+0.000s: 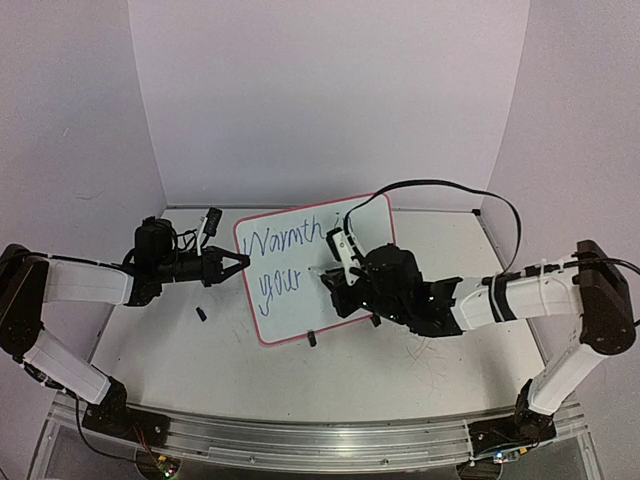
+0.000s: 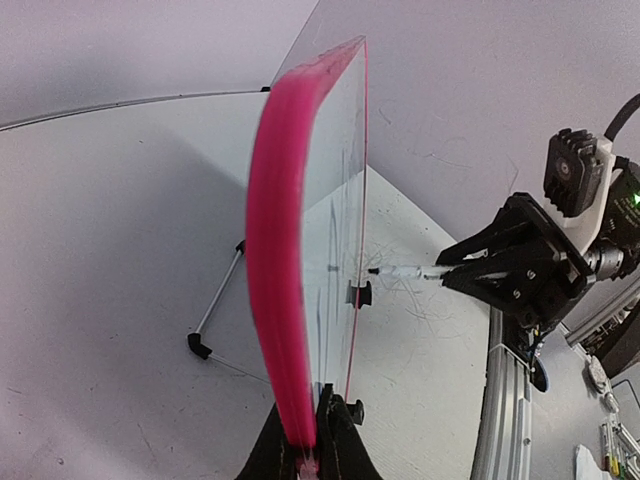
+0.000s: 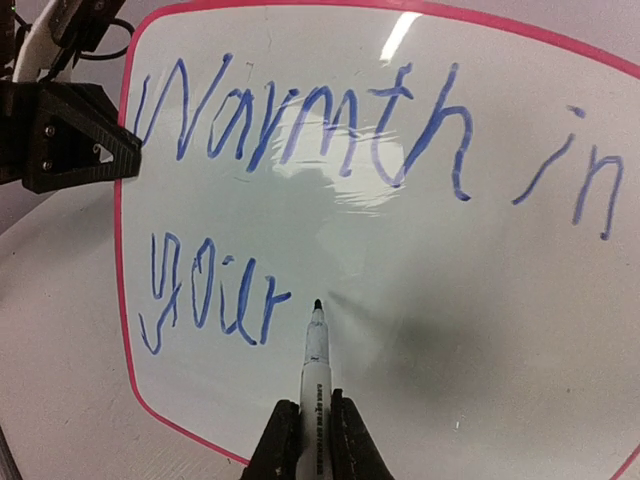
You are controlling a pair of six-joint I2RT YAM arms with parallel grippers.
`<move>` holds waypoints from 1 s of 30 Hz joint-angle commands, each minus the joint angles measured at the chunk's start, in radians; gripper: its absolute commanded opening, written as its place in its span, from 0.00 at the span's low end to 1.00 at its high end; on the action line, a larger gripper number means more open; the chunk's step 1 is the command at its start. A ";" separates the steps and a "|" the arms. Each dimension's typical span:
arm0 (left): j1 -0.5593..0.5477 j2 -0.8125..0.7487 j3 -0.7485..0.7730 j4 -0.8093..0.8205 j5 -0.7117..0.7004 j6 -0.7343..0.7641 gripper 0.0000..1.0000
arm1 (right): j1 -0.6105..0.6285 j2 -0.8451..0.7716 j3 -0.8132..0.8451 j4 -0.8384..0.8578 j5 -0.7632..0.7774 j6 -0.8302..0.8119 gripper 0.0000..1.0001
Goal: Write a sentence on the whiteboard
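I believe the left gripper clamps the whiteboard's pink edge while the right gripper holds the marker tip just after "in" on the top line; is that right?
Not quite: in the right wrist view the right gripper holds the marker tip just after "your" on the sentence's second line, not after "in". The left gripper does clamp the whiteboard's pink edge.

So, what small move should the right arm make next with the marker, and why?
Probably shift the marker tip slightly right and start the next word. The sentence on the whiteboard reads only "Warmth in your", the tip sits just after "your", bare board lies to its right, and the left gripper clamps the board's edge.
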 commanded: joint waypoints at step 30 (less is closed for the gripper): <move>0.001 -0.004 0.022 -0.033 -0.069 0.083 0.00 | -0.018 -0.095 -0.039 0.030 0.027 -0.117 0.00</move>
